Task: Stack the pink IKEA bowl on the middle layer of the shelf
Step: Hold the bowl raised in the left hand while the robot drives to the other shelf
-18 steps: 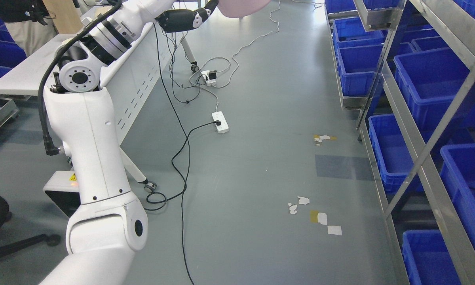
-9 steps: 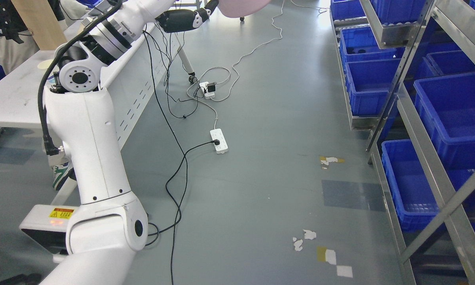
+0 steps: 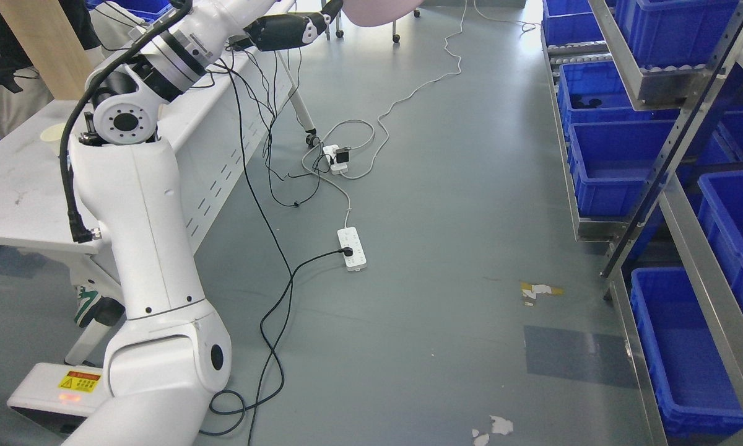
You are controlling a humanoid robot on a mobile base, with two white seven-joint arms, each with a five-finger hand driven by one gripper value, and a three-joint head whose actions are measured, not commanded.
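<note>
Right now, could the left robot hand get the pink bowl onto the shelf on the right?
Probably not yet. The left robot hand holds the pink bowl at the top edge, left of centre, while the shelf with its blue bins stands far right across open grey floor.

pink bowl (image 3: pixel 381 7) x1 at 12 | power strips (image 3: pixel 352 248) x2 | desk (image 3: pixel 12 204) x1 at 9 | blue bins (image 3: pixel 613 167), at least 6 at 3

The pink bowl (image 3: pixel 381 9) is seen only in part at the top edge, its smooth rounded underside showing pale pink. It is held up high above the grey floor, well apart from the metal shelf (image 3: pixel 675 161) at the right.
</note>
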